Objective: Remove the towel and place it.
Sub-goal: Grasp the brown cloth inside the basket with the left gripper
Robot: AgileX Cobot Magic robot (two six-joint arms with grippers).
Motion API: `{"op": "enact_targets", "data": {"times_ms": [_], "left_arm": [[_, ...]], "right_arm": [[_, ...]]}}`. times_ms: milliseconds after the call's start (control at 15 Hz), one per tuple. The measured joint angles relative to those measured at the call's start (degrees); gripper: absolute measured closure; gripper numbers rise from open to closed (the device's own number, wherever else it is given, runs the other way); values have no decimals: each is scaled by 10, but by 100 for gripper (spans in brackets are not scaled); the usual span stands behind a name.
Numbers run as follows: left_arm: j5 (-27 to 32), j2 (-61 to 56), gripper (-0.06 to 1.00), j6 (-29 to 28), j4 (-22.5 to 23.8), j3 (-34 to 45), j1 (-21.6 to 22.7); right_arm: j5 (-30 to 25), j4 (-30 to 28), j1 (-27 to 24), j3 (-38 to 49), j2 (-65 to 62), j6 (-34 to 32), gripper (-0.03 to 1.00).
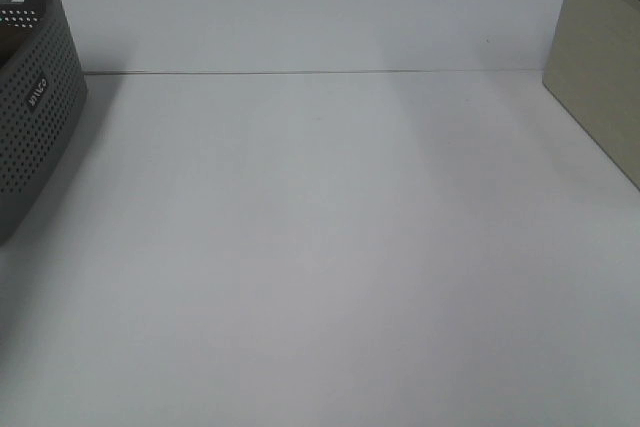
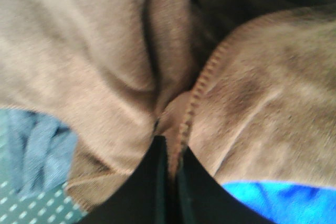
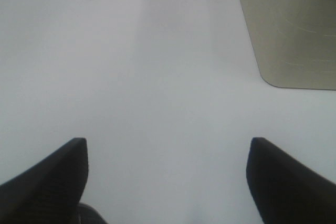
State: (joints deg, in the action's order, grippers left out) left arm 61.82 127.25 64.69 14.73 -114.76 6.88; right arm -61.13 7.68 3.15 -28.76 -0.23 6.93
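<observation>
The left wrist view is filled by the brown plush towel [image 2: 94,51], bunched in folds with a stitched hem running down its middle. My left gripper [image 2: 170,142] is shut on a fold of the towel at that hem, its black fingers [image 2: 152,182] pressed together around the cloth. Over bare white table, my right gripper [image 3: 168,142] stands open with nothing between its fingers. Neither gripper nor the towel shows in the high view.
A grey perforated basket [image 1: 35,107] stands at the table's left edge. Beside the towel lie a bright blue cloth [image 2: 283,200] and a grey-blue cloth [image 2: 37,150]. A beige container [image 1: 600,87] stands at the back right, also ahead of the right gripper [image 3: 294,35].
</observation>
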Motion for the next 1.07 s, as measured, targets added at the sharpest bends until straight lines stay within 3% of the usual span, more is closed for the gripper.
{"op": "enact_targets", "data": {"times_ms": [267,800,1067], "left_arm": [[3,-61,94,-1,9,-12,0],[18,-270,94,-84,-1,-13,-5],[-19,-345,94,-84,14,-13,-80]], "right_arm": [[0,0,0,0,0,0,17],[0,0,0,0,0,0,17],[0,1,0,0,0,0,17]]}}
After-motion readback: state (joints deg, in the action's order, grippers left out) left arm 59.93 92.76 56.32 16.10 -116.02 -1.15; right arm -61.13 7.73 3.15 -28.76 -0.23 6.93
